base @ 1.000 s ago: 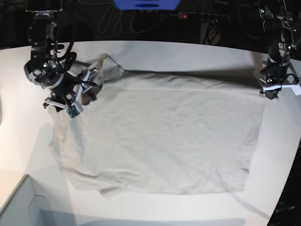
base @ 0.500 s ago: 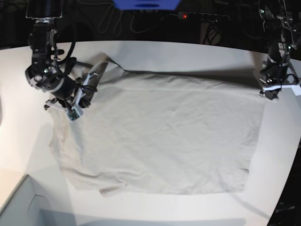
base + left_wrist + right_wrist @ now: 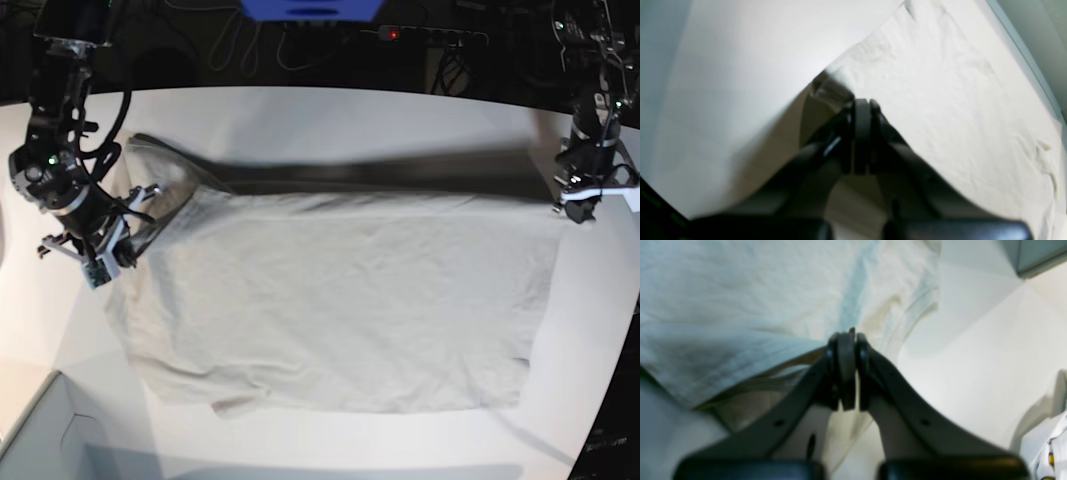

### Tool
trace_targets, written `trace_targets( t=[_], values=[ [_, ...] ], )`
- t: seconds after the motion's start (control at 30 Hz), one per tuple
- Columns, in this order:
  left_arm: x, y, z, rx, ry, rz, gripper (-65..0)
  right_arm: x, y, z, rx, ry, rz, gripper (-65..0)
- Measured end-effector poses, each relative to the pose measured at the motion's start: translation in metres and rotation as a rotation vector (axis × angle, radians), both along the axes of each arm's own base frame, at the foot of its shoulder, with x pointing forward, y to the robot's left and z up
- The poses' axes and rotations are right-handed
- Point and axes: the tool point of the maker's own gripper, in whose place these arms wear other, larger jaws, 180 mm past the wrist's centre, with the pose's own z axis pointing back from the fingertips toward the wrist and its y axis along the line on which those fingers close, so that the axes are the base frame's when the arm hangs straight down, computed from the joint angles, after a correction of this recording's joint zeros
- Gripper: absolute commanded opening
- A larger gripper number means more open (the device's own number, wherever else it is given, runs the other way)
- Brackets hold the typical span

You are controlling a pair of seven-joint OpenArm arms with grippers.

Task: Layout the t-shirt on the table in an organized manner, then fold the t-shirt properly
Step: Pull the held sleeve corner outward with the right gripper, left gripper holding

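The light grey-beige t-shirt [image 3: 340,300] lies spread over the white table [image 3: 350,115]. Its far edge looks raised and blurred between the two arms, with a dark shadow band behind it. At the left of the base view my right gripper [image 3: 140,215] is shut on the t-shirt's far-left part. In the right wrist view its fingertips [image 3: 846,336] pinch a fold of the t-shirt [image 3: 740,300]. At the right my left gripper [image 3: 578,200] is shut on the far-right corner. In the left wrist view the closed left gripper [image 3: 862,105] holds the edge of the t-shirt [image 3: 957,100].
A pale box corner [image 3: 35,440] sits at the near left and also shows as the box [image 3: 1037,256] in the right wrist view. Cables and a power strip [image 3: 420,35] lie beyond the table's far edge. The table's edge curves away at the near right.
My right gripper went from open to shut on the shirt's far-left part and moved left. The far edge has pulled straighter and lifted. The left arm has barely moved.
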Motion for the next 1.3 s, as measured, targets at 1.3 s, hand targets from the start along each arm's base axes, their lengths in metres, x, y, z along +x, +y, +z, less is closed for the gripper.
trace_targets(
  t=[1.3],
  values=[
    [0.074, -0.001, -0.031, -0.182, 0.081, -0.006, -65.0, 0.085, 0.027, -0.001, 0.126, -0.004, 0.022, -65.0]
  ],
)
